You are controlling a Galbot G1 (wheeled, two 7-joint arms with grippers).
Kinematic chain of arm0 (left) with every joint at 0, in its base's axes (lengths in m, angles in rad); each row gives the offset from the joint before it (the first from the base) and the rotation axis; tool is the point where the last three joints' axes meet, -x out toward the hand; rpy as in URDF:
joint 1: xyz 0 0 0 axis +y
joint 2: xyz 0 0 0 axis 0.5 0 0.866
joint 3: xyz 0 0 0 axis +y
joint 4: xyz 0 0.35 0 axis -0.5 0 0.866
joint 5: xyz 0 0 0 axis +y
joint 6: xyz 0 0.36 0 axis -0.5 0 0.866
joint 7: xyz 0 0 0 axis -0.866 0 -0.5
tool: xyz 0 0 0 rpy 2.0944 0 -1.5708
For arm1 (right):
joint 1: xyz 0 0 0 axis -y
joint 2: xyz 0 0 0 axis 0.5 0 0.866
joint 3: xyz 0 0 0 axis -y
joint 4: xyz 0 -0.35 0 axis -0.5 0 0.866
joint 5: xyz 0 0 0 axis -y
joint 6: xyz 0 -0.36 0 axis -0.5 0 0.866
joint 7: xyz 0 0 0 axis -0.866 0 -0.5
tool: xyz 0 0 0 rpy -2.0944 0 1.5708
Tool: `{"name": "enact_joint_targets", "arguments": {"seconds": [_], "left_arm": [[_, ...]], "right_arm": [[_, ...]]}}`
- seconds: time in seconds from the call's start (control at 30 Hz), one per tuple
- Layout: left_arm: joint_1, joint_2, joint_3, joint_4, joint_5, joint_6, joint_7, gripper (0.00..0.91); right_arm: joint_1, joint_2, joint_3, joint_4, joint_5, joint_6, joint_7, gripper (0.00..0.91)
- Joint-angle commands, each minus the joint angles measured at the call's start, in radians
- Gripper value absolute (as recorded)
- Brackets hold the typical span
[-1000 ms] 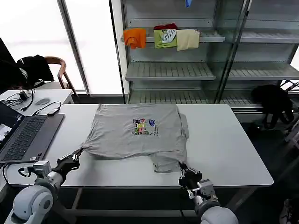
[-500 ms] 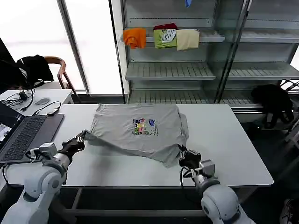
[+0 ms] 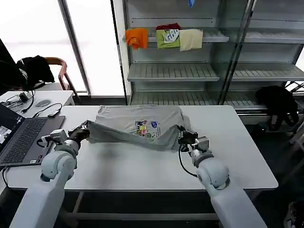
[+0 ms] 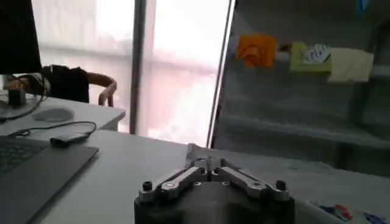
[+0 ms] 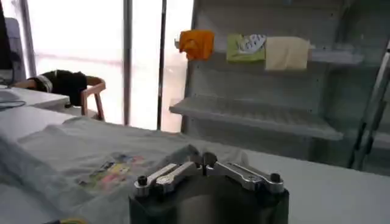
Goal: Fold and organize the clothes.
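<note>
The white table is carrying the work, with a grey laptop sitting at its left end and shelving standing behind it, where a few folded garments are resting. The light grey shirt with the small multicoloured chest print is lying across the middle of the table toward the far edge, its front hem raised off the surface and stretched in a line between the two arms. A second ago that hem was lying down near the table's front edge; since then both arms have been carrying it up and away from the robot, so the lower half is now folding back over the upper half — the first fold looks to be about midway. The left gripper is pinching the hem's left corner, fingers closed on the cloth, and the right gripper is clamped the same way on the right corner. Judging by this, the next move is laying the hem down flat on the shirt's upper part — evenly, or the fold will skew.
</note>
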Motion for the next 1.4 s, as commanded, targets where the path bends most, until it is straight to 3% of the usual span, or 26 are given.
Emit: {"name": "enact_joint_targets", "arguments": {"seconds": [0.03,0.23,0.7,0.73,0.77,0.8,1.03,1.23,1.33,1.4], "left_arm": [[-0.079,-0.027,0.029,0.122,0.023,-0.011,-0.021,0.0],[-0.102,-0.046,0.042,0.163,0.041,-0.011,-0.02,0.0],[-0.13,-0.075,0.057,0.228,0.091,-0.016,-0.006,0.04],[-0.134,-0.074,0.059,0.238,0.094,-0.018,-0.004,0.262],[-0.143,-0.073,0.062,0.25,0.1,-0.018,0.004,0.907],[-0.148,-0.072,0.065,0.257,0.109,-0.018,0.007,0.907],[-0.15,-0.055,0.074,0.239,0.125,-0.01,0.038,0.907],[-0.113,-0.016,0.073,0.163,0.139,0.019,0.055,0.907],[-0.087,0.018,0.071,0.104,0.141,0.041,0.065,0.907],[-0.068,0.034,0.064,0.065,0.134,0.054,0.075,0.907]], "right_arm": [[0.117,0.019,-0.013,-0.164,-0.032,0.05,-0.016,0.0],[0.189,0.045,-0.025,-0.267,-0.061,0.095,0.001,0.0],[0.24,0.092,-0.085,-0.405,-0.144,0.126,-0.019,0.0],[0.246,0.096,-0.086,-0.427,-0.147,0.134,-0.02,0.322],[0.256,0.101,-0.089,-0.447,-0.149,0.135,-0.018,0.635],[0.264,0.104,-0.093,-0.458,-0.149,0.134,-0.016,0.907],[0.283,0.098,-0.124,-0.465,-0.162,0.101,-0.054,0.907],[0.266,0.058,-0.146,-0.407,-0.172,-0.045,-0.088,0.907],[0.247,0.023,-0.141,-0.341,-0.158,-0.152,-0.093,0.907],[0.236,0.014,-0.123,-0.316,-0.144,-0.149,-0.078,0.907]]}}
